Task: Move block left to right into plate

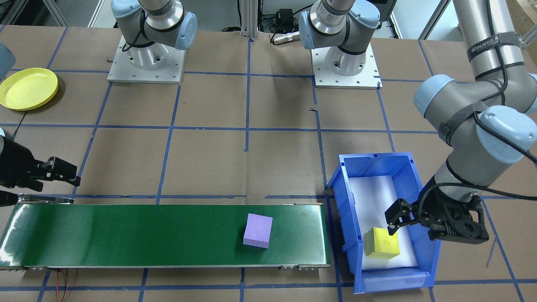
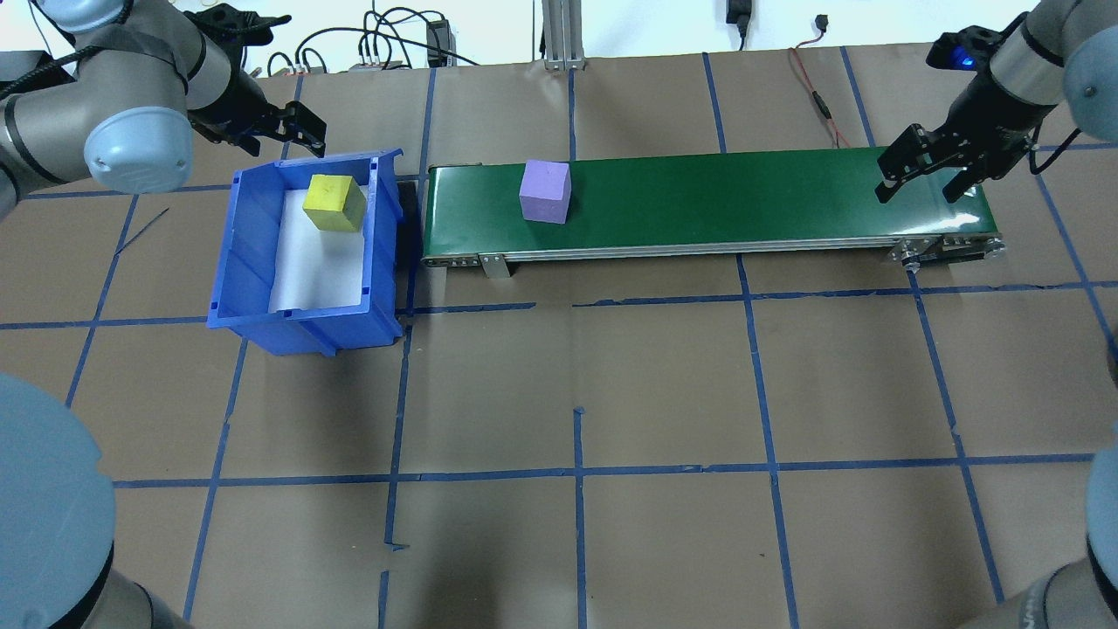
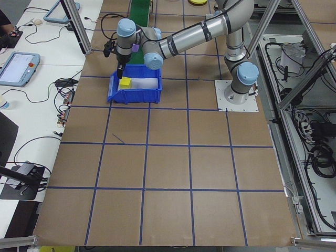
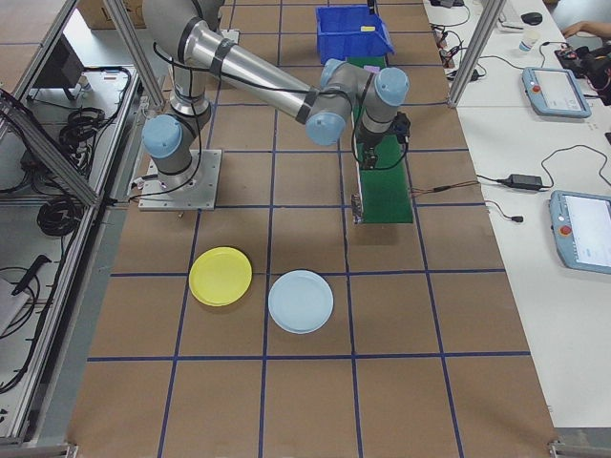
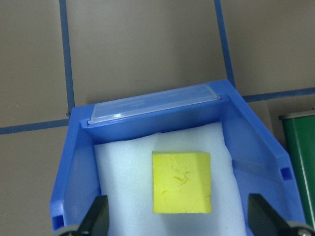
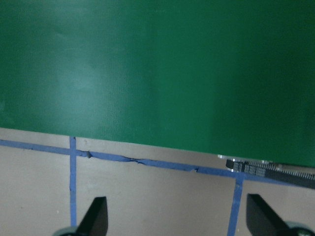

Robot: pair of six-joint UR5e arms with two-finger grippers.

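Purple foam cube point(image 2: 545, 192) sits on the green conveyor belt point(image 2: 742, 196), toward the belt's end nearest the blue bin point(image 2: 240, 262); no end effector touches it. A yellow foam cube point(image 5: 181, 182) lies on the white foam liner point(image 5: 123, 196) inside the bin.

Left end effector point(image 2: 293, 135) hangs over the bin's far wall, jaws spread and empty; in the left wrist view its fingertips point(image 5: 98, 216) flank the yellow cube without touching it. Judgement: it is staged to take the next block from the bin.

Right end effector point(image 2: 926, 175) moves above the opposite end of the belt, jaws spread, holding nothing. Judgement: it is there to receive the purple cube as the belt carries it across, then carry it to the plate.

Yellow plate point(image 1: 28, 88) rests on the brown paper-covered counter point(image 2: 576, 367), well apart from the belt, with nothing in it. A pale blue plate point(image 4: 301, 301) lies just beside it.

Writing: a strap on the left arm point(image 1: 482, 46) bears white lettering, too small to read reliably. No other labels legible.
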